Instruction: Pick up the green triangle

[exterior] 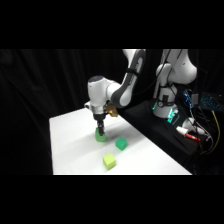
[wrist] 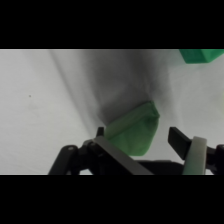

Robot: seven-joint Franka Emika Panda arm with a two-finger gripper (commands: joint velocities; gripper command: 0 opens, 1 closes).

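Black linkage and the two fingers (wrist: pixel 184 145) fill the bottom of the wrist view, and the green triangle (wrist: pixel 134 130) sits between them, the fingers standing on either side of it with a gap showing on the right side, so they look spread around the block rather than pressed on it. From the side, the gripper (exterior: pixel 101 134) reaches straight down onto the same wedge (exterior: pixel 101 138), which rests on the white table (exterior: pixel 70 145) toward its middle. Just to the right of it on the table lies a teal-green cube (exterior: pixel 120 144), also seen at the wrist view's upper right corner (wrist: pixel 202 55), and nearer the front edge a yellow-green cube (exterior: pixel 109 161).
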